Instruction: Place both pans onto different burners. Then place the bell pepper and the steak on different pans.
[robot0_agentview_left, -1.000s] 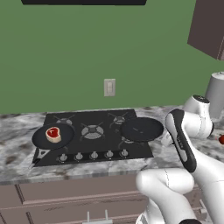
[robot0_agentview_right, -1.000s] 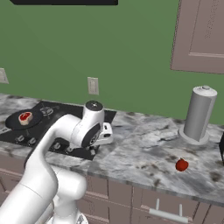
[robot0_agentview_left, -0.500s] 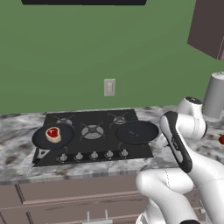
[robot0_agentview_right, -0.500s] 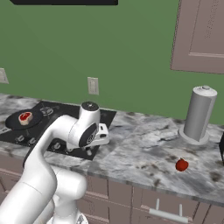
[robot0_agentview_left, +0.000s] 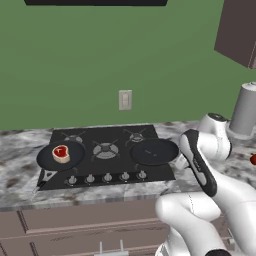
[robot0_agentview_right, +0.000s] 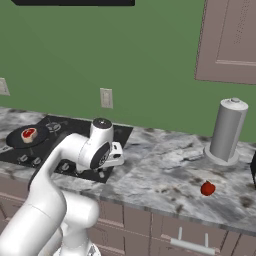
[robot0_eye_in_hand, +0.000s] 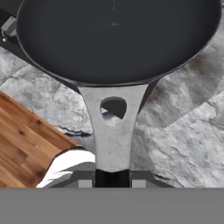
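1. The empty pan, round, shallow and black with a pale grey handle pierced by a hole, looks rigid and fairly heavy; its handle end is the natural hold.
2. The gripper is clamped on that handle, the bowl stretching directly ahead over the cooktop edge.
3. Farther beyond sits the steak in the second pan; the bell pepper lies on the marble table, well apart.

Matt black pan with dull grey metal handle, veined marble counter
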